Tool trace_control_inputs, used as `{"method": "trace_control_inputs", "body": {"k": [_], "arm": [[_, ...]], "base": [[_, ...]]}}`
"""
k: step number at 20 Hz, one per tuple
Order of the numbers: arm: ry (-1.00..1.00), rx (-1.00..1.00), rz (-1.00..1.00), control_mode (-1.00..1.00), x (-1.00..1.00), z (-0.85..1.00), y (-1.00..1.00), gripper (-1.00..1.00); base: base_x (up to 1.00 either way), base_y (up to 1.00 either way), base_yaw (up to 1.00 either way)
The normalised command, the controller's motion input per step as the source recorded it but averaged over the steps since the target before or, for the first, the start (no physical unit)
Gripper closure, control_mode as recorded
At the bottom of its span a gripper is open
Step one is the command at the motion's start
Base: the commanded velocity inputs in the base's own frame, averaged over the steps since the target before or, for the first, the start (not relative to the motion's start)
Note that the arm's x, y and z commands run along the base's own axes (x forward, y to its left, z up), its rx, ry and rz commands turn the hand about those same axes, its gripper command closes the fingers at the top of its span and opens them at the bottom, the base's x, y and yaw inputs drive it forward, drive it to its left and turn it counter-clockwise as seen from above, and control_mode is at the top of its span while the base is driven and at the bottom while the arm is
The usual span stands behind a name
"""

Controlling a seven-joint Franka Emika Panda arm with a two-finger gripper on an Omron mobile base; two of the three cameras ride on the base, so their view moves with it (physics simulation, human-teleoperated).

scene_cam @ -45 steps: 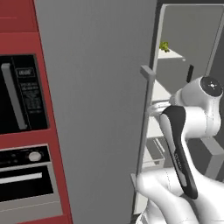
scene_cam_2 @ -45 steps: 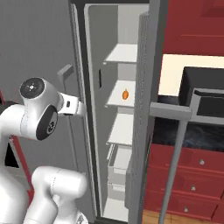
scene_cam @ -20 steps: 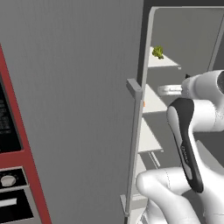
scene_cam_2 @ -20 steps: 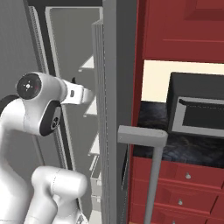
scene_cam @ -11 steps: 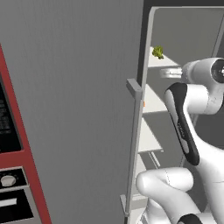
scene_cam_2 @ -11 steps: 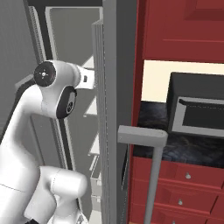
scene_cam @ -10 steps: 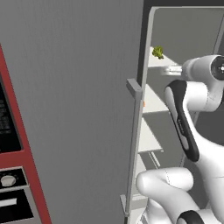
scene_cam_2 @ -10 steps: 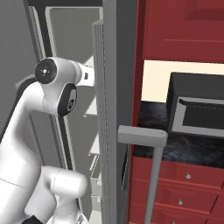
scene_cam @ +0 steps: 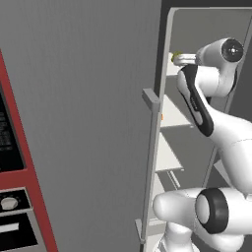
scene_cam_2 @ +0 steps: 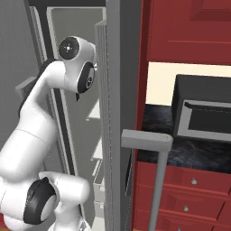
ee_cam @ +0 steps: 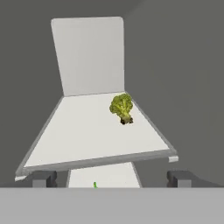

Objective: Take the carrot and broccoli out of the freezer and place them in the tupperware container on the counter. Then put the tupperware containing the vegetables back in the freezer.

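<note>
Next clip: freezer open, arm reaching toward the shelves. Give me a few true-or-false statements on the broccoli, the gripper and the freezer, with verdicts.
1. The broccoli sits on a white freezer shelf. True.
2. The gripper is shut on the broccoli. False: its jaws stand open, short of the shelf edge, with nothing between them.
3. The freezer door is closed. False: it stands open, with shelves visible inside.
4. The broccoli lies toward the shelf's right side in the hand view. True.

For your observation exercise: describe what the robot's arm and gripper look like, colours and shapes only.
The arm is glossy white with rounded, tube-like segments, a black panel along one link and dark round joint caps with pale centres. The gripper shows two small, blocky dark grey fingertips.
</note>
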Motion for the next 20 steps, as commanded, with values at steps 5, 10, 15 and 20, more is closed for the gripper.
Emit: {"method": "trace_control_inputs", "body": {"k": [5, 10, 15, 20], "arm": [[0.02, 0.00, -0.01, -1.00, 0.92, -0.01, -0.36, -1.00], [0.08, 0.00, -0.04, -1.00, 0.84, -0.14, -0.18, -1.00], [0.12, 0.01, -0.05, -1.00, 0.80, -0.20, -0.17, -1.00], [0.05, 0.10, 0.00, -1.00, 0.70, -0.19, -0.18, -1.00]], "base": [[0.00, 0.00, 0.00], [0.00, 0.00, 0.00], [0.00, 0.00, 0.00], [0.00, 0.00, 0.00]]}}
